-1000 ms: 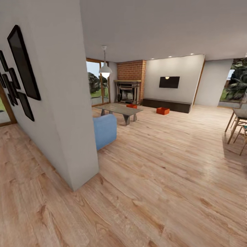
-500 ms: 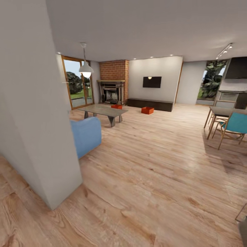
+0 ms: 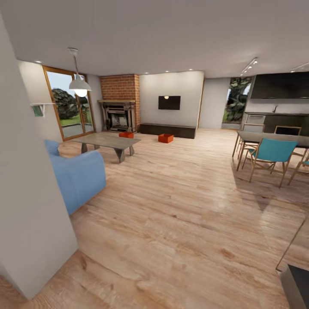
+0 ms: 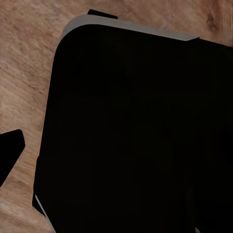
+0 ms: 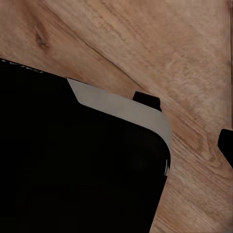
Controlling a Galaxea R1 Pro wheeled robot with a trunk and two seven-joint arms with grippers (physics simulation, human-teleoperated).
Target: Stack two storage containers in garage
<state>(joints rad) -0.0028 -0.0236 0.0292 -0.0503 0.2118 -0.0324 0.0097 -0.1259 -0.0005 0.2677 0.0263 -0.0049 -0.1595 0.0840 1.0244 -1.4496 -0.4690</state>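
Two orange-red storage containers stand far off on the living room's light wood-plank floor. One container [image 3: 165,137] sits in front of the long dark cabinet [image 3: 167,130]. The other container [image 3: 126,134] is by the fireplace [image 3: 118,114], partly behind the coffee table [image 3: 107,141]. In the left wrist view one dark fingertip [image 4: 9,153] hangs over the planks beside my black, grey-rimmed base [image 4: 131,131]. The right wrist view has a dark fingertip [image 5: 226,145] at its edge, beside the same black base [image 5: 73,160]. The garage is out of view.
A white wall corner [image 3: 25,214] stands close on my left, with a blue sofa [image 3: 79,176] just past it. A dining table with a teal chair [image 3: 268,151] is at the right. Glass doors [image 3: 68,103] are at the far left. Open plank floor runs between me and the containers.
The whole head view has swung: the wall and sofa slid left and the dining table, chairs and kitchen came into view at the right. The containers stay where they were on the floor.
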